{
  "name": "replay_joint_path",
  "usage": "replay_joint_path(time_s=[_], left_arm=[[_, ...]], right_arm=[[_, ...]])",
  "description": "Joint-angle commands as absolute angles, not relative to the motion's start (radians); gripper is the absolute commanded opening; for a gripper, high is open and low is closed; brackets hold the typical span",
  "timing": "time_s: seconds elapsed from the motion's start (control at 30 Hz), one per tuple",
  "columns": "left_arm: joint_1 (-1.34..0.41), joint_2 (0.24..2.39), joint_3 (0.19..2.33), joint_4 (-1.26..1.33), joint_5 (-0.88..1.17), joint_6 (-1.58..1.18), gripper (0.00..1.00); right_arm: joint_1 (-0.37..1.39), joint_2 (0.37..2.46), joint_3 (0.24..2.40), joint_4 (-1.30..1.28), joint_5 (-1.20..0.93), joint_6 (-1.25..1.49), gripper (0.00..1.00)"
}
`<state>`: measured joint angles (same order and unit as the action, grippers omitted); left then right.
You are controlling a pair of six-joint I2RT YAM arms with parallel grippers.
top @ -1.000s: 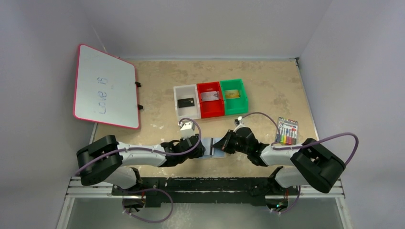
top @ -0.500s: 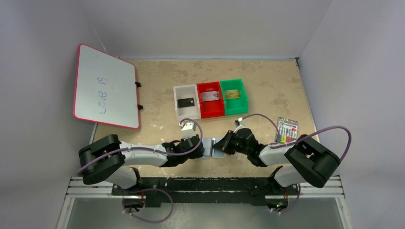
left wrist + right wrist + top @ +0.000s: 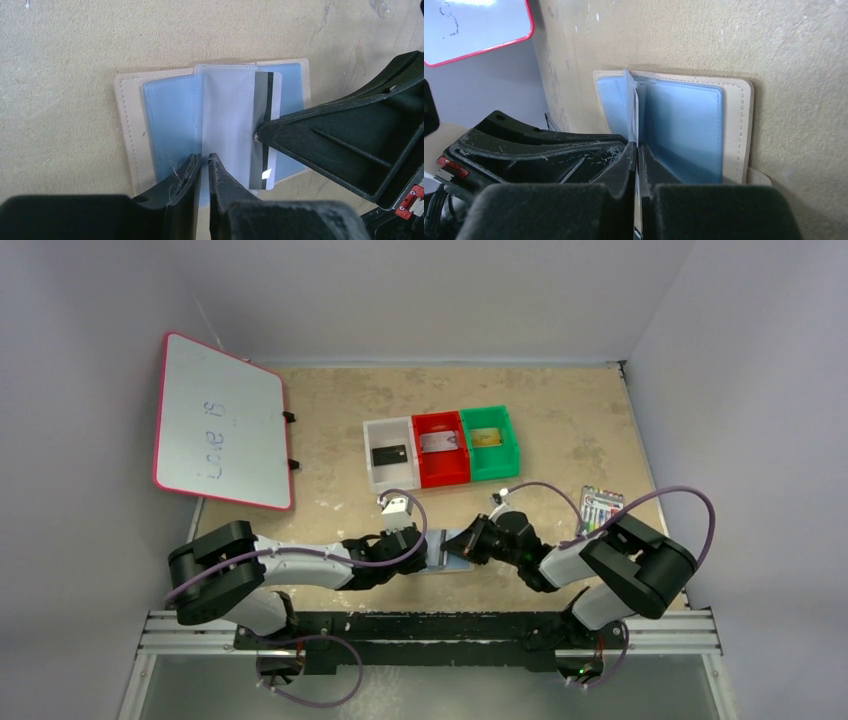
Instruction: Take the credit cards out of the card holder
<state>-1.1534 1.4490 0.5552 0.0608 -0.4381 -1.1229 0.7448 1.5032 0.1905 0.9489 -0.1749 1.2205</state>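
The card holder lies open on the table, pale blue panels with a tan border; it also shows in the top view and the right wrist view. My left gripper is shut on the holder's clear middle sleeve at its near edge. A pale credit card with a dark stripe sticks partly out of that sleeve. My right gripper is shut on this card, seen edge-on. Three more cards lie in bins: black, silvery-white, gold.
A white bin, a red bin and a green bin stand in a row behind the holder. A pink-framed whiteboard lies far left. A pack of coloured markers lies right, beside my right arm.
The right arm's elbow has swung inward to the left and the left arm has edged right. Both grippers stay at the holder, the left now shut, the right still shut.
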Motion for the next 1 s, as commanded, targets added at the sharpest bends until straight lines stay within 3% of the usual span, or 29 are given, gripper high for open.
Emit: replay_joint_path(time_s=[0.0,0.13,0.33,0.97], left_arm=[[-1.164,1.460,0.560,-0.004,-0.445,-1.125,0.11],[-1.164,1.458,0.563,-0.016,-0.450,-1.120,0.10],[-1.164,1.452,0.565,-0.023,-0.467,-1.118,0.10],[-1.164,1.445,0.590,-0.016,-0.460,-1.094,0.09]], right_arm=[[0.741,1.446,0.180,0.895,-0.134,1.224,0.03],[0.738,1.393,0.173,0.848,-0.128,1.202,0.07],[0.734,1.348,0.145,0.872,-0.145,1.197,0.00],[0.732,0.970,0.244,0.311,0.058,1.070,0.00]])
